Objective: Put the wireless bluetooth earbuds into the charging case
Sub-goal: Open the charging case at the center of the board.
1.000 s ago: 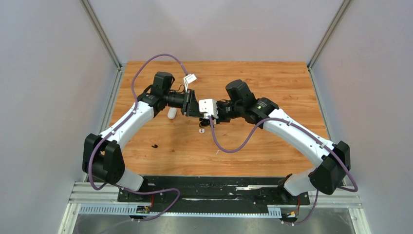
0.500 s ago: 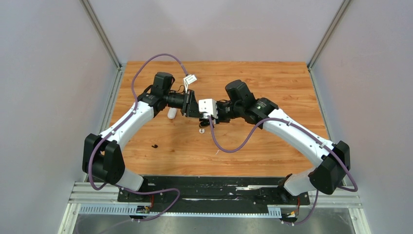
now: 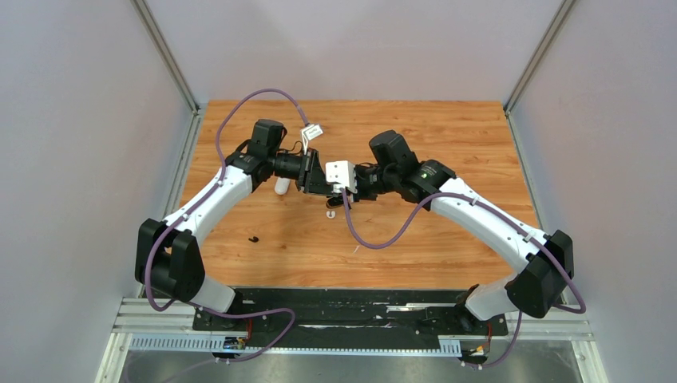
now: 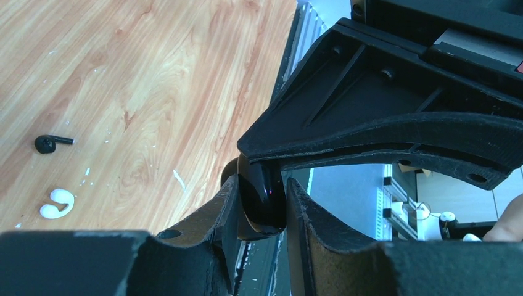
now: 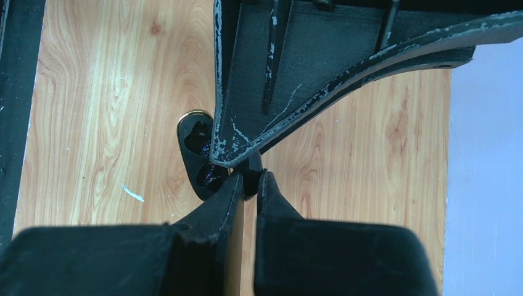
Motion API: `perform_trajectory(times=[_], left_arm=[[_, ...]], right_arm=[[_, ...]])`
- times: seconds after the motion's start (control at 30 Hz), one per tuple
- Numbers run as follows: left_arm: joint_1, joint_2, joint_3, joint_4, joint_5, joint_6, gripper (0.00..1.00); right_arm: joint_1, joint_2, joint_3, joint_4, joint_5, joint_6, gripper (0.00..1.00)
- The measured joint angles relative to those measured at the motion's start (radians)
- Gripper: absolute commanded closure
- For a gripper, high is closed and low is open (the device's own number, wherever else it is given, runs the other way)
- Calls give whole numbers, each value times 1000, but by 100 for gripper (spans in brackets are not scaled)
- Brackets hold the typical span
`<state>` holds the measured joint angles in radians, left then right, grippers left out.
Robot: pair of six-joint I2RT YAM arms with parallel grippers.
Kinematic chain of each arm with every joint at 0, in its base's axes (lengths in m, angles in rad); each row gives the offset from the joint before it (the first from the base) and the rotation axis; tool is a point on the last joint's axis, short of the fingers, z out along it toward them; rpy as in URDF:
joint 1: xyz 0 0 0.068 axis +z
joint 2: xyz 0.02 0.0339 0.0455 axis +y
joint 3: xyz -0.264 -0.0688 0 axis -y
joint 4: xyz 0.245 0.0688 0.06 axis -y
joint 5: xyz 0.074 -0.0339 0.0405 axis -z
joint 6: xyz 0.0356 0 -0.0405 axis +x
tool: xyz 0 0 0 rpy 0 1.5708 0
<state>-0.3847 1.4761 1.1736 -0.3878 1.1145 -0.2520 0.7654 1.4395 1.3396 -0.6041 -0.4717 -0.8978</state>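
Charging case (image 5: 195,153) between left hand (image 4: 262,187) and right hand (image 5: 250,179)

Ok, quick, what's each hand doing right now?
Left hand: gripping the glossy black pebble-shaped case.
Right hand: closed at the case's edge; what it pinches, if anything, cannot be told.
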Motion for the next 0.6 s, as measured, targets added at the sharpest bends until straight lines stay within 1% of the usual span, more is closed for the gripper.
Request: perform_trajectory(times=[0.13, 0.27, 0.33, 0.4, 0.43, 0.47, 0.5, 0.53, 0.57, 0.6], left_arm=[[0, 1, 0, 5, -2, -8, 58], [0, 7, 0, 16, 2, -31, 58], [0, 11, 0, 20, 3, -38, 60], [0, 14, 0, 24, 6, -41, 66], [0, 15, 0, 26, 6, -43, 72], [0, 15, 0, 26, 6, -46, 75], [0, 15, 0, 26, 5, -47, 82], [0, 16, 0, 27, 5, -48, 87], [0, 16, 0, 28, 5, -49, 96], [0, 17, 0, 29, 5, -49, 99]], right_arm=[[1, 0, 0, 0, 0, -2, 100], [5, 0, 0, 1, 8, -6, 100], [6, 0, 0, 1, 11, -6, 100], [6, 0, 0, 1, 15, -6, 100], [6, 0, 0, 0, 17, -5, 100], [6, 0, 0, 0, 18, -5, 100], [6, 0, 0, 0, 20, -5, 100], [6, 0, 0, 0, 21, -5, 100], [6, 0, 0, 0, 22, -5, 97], [6, 0, 0, 0, 22, -5, 89]])
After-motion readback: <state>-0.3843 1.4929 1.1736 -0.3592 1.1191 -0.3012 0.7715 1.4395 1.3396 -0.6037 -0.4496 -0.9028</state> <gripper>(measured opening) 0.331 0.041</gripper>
